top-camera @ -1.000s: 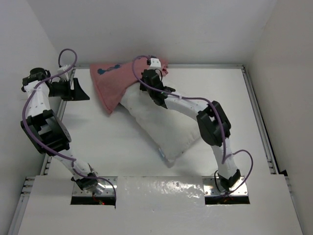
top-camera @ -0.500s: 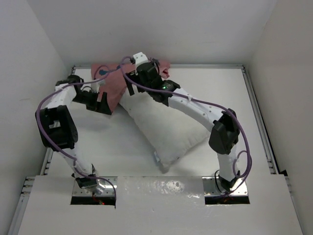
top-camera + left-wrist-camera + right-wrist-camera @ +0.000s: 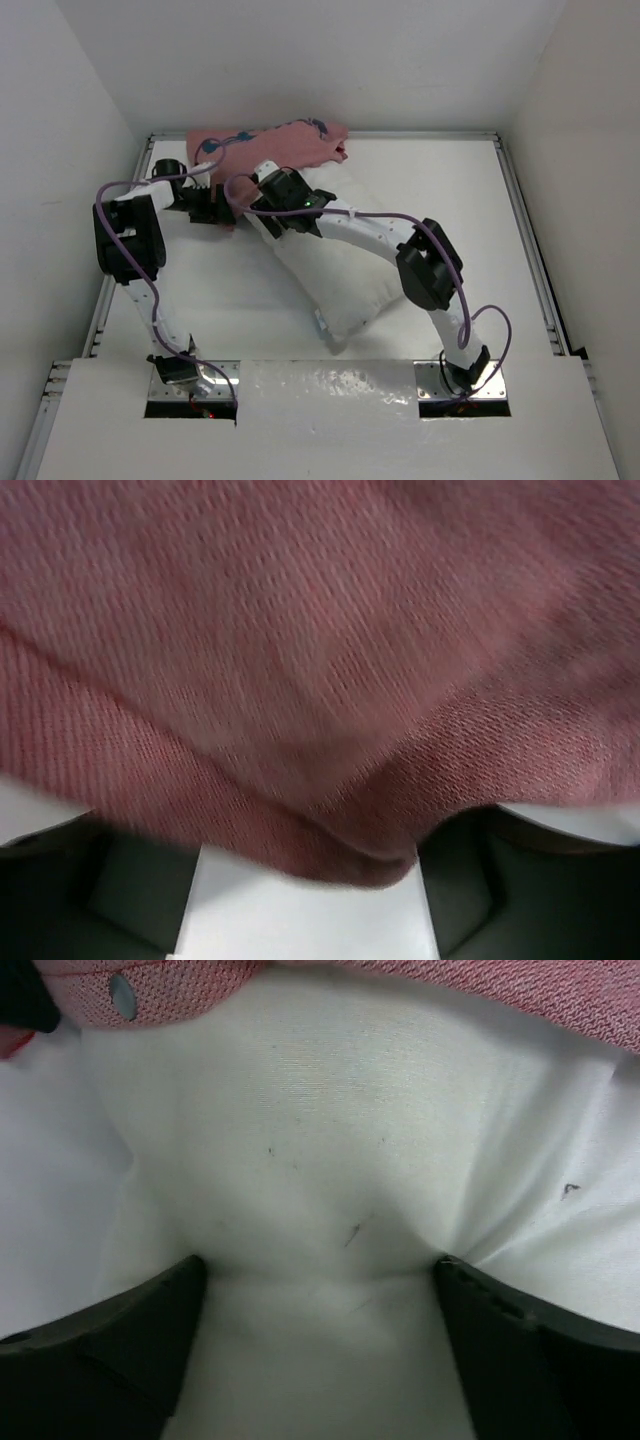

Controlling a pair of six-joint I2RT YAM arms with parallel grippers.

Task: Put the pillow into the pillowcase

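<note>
Both arms stretched forward, left claw (image 3: 305, 845) spread, right claw (image 3: 320, 1275) spread wide

- The left tool (image 3: 213, 205) is swinging in from the left edge of the desk (image 3: 440, 200) to the near corner of the pillowcase (image 3: 270, 145).
- The right tool (image 3: 278, 195) is drawing back from the pillowcase onto the pillow (image 3: 345, 270), its wide-open jaws closing.
- The pillowcase is spreading flatter along the desk's far edge.

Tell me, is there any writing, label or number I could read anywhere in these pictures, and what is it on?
No text can be read in any view.
The pillowcase bears dark blue prints, too small to make out as letters.
The blue tag at the edge of the pillow is too small to read.
</note>
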